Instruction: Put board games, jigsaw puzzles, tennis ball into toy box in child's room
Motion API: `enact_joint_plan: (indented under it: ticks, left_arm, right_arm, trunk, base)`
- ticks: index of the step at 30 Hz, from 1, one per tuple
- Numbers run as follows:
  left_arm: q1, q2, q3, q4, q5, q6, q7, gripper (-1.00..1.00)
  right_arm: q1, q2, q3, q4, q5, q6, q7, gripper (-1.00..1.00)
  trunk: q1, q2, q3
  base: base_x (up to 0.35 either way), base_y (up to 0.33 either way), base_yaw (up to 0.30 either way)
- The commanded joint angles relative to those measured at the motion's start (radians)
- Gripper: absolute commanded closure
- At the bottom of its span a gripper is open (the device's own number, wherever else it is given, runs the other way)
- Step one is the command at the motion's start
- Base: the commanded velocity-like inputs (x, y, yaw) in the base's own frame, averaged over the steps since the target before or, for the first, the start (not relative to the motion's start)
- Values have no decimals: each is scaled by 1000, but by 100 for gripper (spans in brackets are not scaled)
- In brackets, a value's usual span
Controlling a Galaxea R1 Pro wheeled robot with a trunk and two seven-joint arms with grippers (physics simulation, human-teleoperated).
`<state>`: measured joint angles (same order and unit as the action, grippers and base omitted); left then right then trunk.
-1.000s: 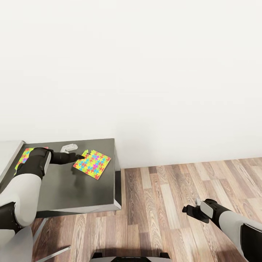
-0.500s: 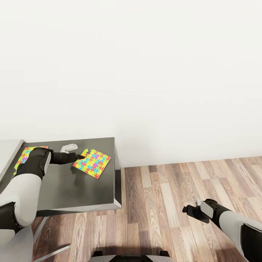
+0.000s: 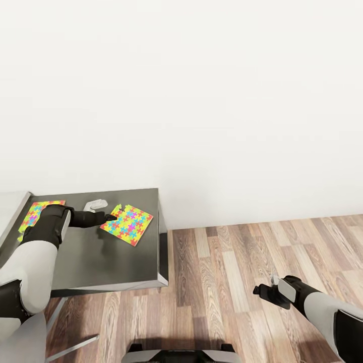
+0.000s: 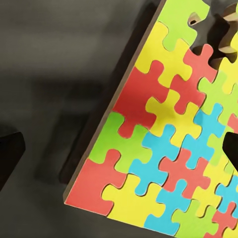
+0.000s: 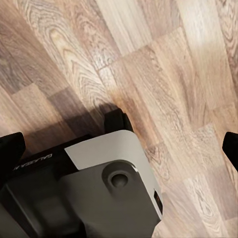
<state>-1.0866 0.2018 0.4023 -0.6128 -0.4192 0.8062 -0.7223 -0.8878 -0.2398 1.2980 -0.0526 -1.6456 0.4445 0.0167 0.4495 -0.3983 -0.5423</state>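
Note:
One jigsaw puzzle (image 3: 128, 225) lies flat on the dark grey side unit of the table (image 3: 101, 262), near its back right corner. My left gripper (image 3: 112, 218) is at this puzzle's near left edge. In the left wrist view the puzzle (image 4: 168, 148) lies between the spread fingers of the open left gripper (image 4: 119, 151), which holds nothing. A second jigsaw puzzle (image 3: 33, 215) lies further left, partly hidden by my left forearm. My right gripper (image 3: 262, 291) hangs open over the wooden floor, also seen in the right wrist view (image 5: 119, 146). The board games, tennis ball, toy box and bed are out of view.
A small white object (image 3: 96, 204) lies on the side unit behind my left gripper. The light grey desk top (image 3: 10, 209) joins at the far left. A white wall rises behind. Wooden floor (image 3: 242, 262) stretches to the right. The robot's base (image 5: 99, 193) is below my right gripper.
The whole picture has shifted slightly upward, so the camera moved. The left gripper stays at the puzzle's edge, and the right arm has not moved.

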Motion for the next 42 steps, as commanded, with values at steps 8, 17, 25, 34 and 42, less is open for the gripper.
enact_joint_plan:
  ticks: [8,17,25,34,42]
  left_arm:
    - [-1,-1,6,0,-10,4,-8,-100]
    - [-1,-1,7,1,-10,3,-8,-100]
    - [-1,-1,7,1,-11,2,-8,-100]
    - [-1,-1,7,1,-10,2,-8,-100]
    - [-1,-1,7,1,-11,1,-8,-100]
  right_arm:
    - [-1,-2,7,-1,-3,3,2,-100]
    - [-1,-3,7,-1,-3,3,2,-100]
    - [-1,-3,7,-1,-3,3,2,-100]
    - [-1,-3,7,-1,-3,3,2,-100]
    - [0,-2,7,-1,-3,3,2,-100]
  trunk:
    - [1,-2,-2]
    - [1,-2,-2]
    - [1,-2,-2]
    - [1,-2,-2]
    - [1,-2,-2]
  base:
    - [0,-54,0]
    - [0,-143,0]
    - [0,-89,0]
    - [0,-93,0]
    - [0,-128,0]
